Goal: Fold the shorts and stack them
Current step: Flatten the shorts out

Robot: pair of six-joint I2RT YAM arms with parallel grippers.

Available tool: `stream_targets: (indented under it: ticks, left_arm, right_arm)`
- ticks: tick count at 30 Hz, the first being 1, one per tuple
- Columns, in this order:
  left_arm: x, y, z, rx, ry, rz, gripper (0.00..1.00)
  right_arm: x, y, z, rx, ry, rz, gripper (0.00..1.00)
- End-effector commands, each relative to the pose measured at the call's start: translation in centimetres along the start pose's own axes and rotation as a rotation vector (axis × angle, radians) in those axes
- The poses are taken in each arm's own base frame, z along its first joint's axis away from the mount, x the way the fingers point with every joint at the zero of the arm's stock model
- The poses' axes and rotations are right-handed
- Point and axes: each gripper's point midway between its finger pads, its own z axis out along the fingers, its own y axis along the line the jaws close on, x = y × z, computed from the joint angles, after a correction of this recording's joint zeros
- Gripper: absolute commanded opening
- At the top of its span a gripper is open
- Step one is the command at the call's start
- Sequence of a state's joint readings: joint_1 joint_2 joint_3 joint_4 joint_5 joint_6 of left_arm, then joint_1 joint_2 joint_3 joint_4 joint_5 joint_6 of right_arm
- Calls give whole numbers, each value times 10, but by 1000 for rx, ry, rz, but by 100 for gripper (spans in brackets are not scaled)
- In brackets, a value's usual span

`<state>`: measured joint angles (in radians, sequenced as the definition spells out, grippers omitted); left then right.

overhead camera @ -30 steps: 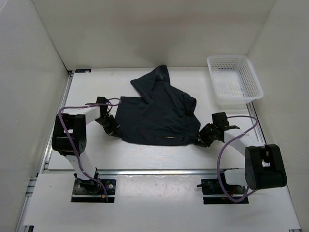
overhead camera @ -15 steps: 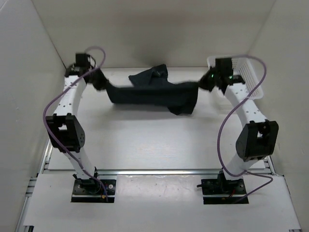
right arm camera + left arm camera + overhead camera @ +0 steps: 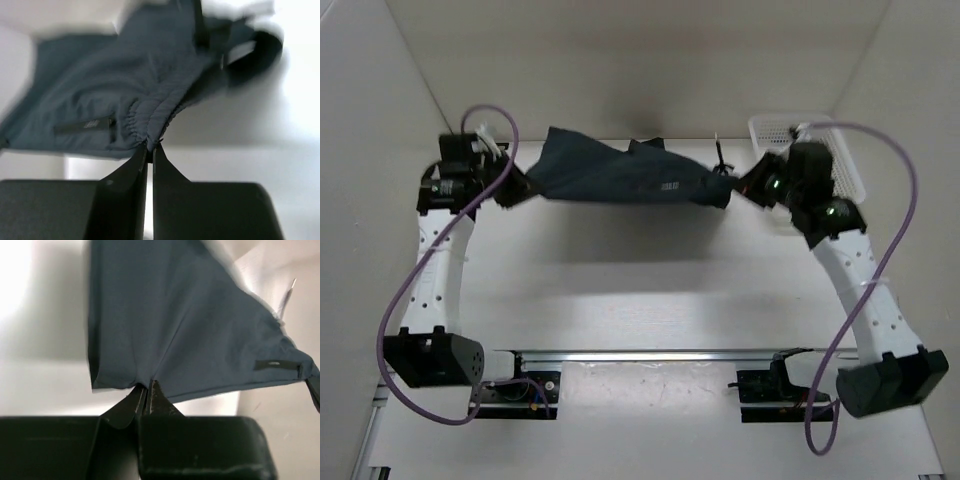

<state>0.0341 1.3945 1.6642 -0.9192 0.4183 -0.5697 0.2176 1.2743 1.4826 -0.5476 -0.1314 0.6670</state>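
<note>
The dark navy shorts (image 3: 620,172) hang stretched in the air between my two grippers, high above the table near the back wall. My left gripper (image 3: 516,186) is shut on the shorts' left edge; the left wrist view shows its jaws pinched on the hem of the shorts (image 3: 165,330). My right gripper (image 3: 745,190) is shut on the gathered waistband at the right end; the right wrist view shows the bunched elastic of the shorts (image 3: 145,117) between its jaws. A small light label shows on the cloth.
A white plastic basket (image 3: 845,165) stands at the back right, partly behind my right arm. White walls close in the table on the left, back and right. The shorts' shadow lies on the table below them.
Both arms have lifted the shorts off the table, raised them higher and pulled them apart. The cloth, flat on the table a second ago, now hangs taut near the back wall.
</note>
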Motion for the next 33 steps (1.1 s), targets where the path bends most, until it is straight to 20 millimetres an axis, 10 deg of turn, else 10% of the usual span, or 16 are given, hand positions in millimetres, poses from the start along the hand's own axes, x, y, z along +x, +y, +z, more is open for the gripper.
stream_targets:
  ticks: [1, 3, 5, 8, 15, 23, 33]
  left_arm:
    - [71, 66, 11, -152, 128, -56, 11]
    - [122, 109, 18, -250, 220, -103, 13]
    - [154, 138, 17, -306, 284, -144, 64]
    - [155, 154, 15, -345, 277, -170, 86]
    - [141, 167, 20, -421, 273, -181, 84]
    - [190, 194, 26, -527, 394, -266, 100]
    - [240, 230, 61, -569, 524, -396, 94]
  right_arm:
    - [106, -45, -9, 86, 194, -40, 0]
    - [173, -84, -21, 148, 308, -40, 4]
    - [217, -105, -35, 193, 402, -37, 27]
    - [240, -131, -53, 272, 449, -16, 71]
    - [231, -161, -51, 416, 497, 165, 68]
    - [308, -173, -42, 321, 705, 581, 89]
    - [324, -169, -36, 276, 696, 737, 87]
